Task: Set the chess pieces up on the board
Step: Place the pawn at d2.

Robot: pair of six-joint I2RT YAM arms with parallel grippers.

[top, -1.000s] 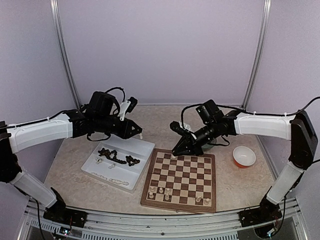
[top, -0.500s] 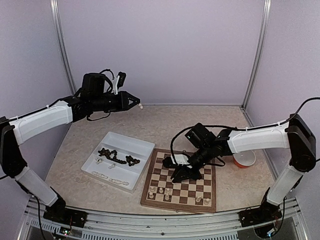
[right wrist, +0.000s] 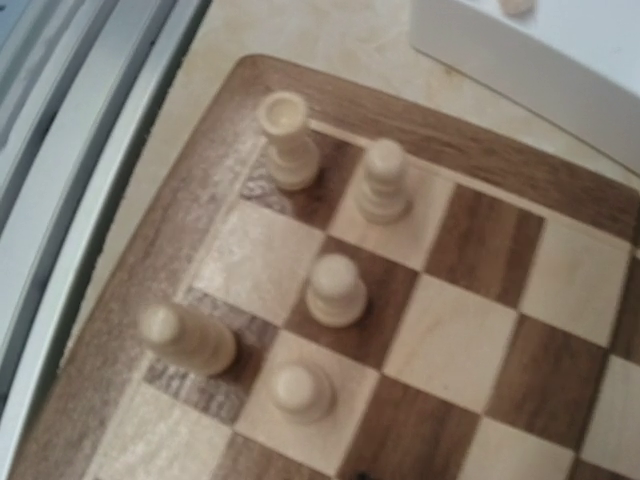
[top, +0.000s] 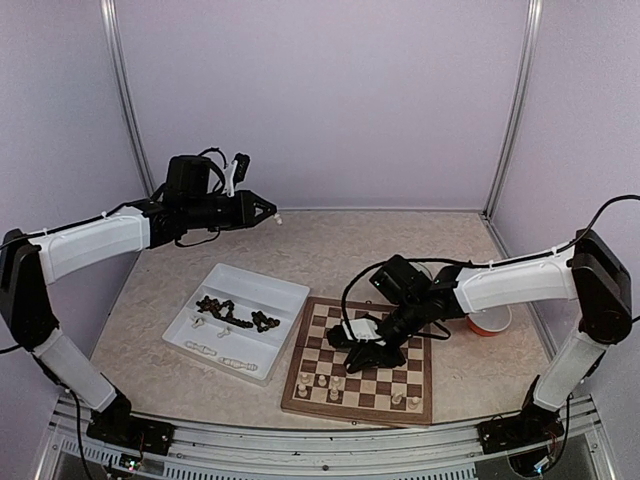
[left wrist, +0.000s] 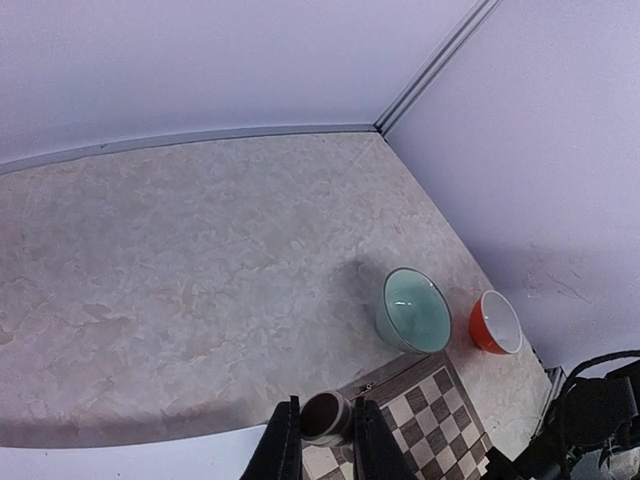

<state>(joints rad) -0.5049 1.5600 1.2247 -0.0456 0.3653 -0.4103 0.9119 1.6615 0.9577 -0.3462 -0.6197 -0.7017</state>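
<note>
The left tool [top: 270, 212] is pinching one small chess piece [left wrist: 322, 417] between its fingers high above the surface [top: 330, 240], while the right tool [top: 358, 352], nearly closed, is hanging low over the board [top: 378, 383], where a few cream pieces [right wrist: 336, 290] are sitting by its near edge.

Five cream chess pieces [right wrist: 336, 290] cluster at the board's [right wrist: 452, 343] corner.

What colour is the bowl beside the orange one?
Pale teal bowl, clearest in left wrist view.
</note>
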